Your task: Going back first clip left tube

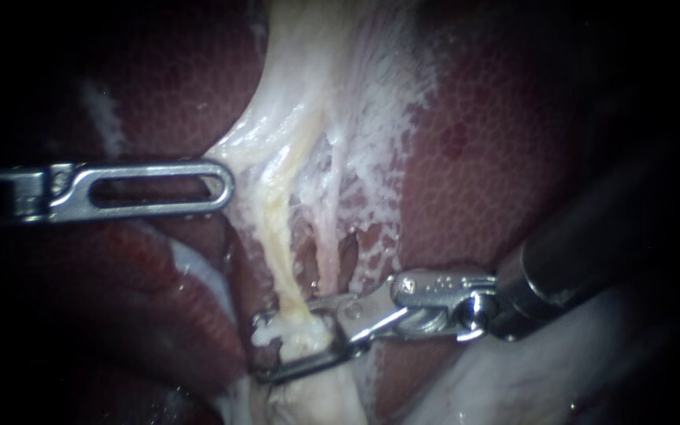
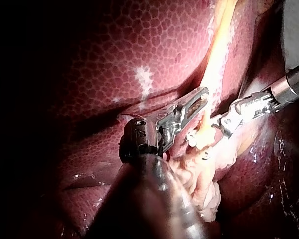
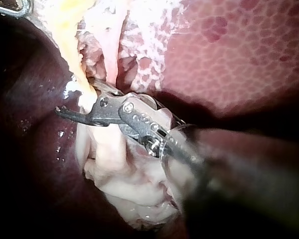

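Observation:
The left tube [image 1: 281, 252] is a yellowish cord running down from the pale tissue; a thinner pink right tube [image 1: 328, 252] lies beside it. My right instrument [image 1: 265, 350] has its jaws open, one on each side of the left tube's lower end, and a small white clip [image 1: 265, 334] shows on the tube between them. My left instrument [image 1: 222, 189], with a slotted jaw, is shut on the edge of the pale tissue beside the left tube and tents it sideways. In the right wrist view the open jaws [image 3: 77, 104] straddle the same tube [image 3: 70, 55].
Dark red liver [image 1: 497, 157] surrounds the tubes on both sides. Frayed white tissue [image 1: 371, 157] spreads right of the tubes. A pale lump of tissue [image 3: 134, 184] lies below the right instrument's jaws. In the left wrist view both instruments' [image 2: 197, 102] [image 2: 209, 137] tips sit close together at the tube.

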Robot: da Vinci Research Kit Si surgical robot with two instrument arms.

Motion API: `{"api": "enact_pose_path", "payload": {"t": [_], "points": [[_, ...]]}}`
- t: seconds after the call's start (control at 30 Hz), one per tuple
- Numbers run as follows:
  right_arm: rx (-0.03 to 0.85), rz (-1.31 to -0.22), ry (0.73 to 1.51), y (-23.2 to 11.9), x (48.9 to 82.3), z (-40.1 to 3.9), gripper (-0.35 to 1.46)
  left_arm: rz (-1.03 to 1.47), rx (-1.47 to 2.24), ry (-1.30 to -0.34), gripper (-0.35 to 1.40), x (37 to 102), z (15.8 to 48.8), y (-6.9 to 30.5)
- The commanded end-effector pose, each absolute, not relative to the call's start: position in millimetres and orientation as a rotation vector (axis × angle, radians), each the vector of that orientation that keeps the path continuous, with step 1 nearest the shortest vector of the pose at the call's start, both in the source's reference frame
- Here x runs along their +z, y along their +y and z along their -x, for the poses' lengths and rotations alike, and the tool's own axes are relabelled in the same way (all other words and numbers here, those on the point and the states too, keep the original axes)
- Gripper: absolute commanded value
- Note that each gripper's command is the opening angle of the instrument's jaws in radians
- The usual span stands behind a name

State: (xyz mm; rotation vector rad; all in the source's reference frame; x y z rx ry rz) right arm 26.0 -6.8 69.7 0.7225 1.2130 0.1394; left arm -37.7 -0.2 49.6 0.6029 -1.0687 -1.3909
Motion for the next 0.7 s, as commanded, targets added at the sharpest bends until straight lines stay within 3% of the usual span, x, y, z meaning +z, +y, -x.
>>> {"api": "enact_pose_path", "payload": {"t": [0.03, 0.23, 0.7], "points": [[0.136, -0.714, 1.215, -6.6, 69.6, -26.0, 0.53, -0.603, -1.390, -1.069, -0.35, 49.6, 37.7, -0.2], [0.074, -0.597, 1.246, -5.7, 69.0, -25.7, 0.59, -0.603, -1.390, -1.069, -0.35, 49.6, 37.7, -0.2], [0.074, -0.608, 1.253, -4.3, 67.6, -22.9, 0.60, -0.603, -1.390, -1.069, -0.35, 49.6, 37.6, -0.2]]}}
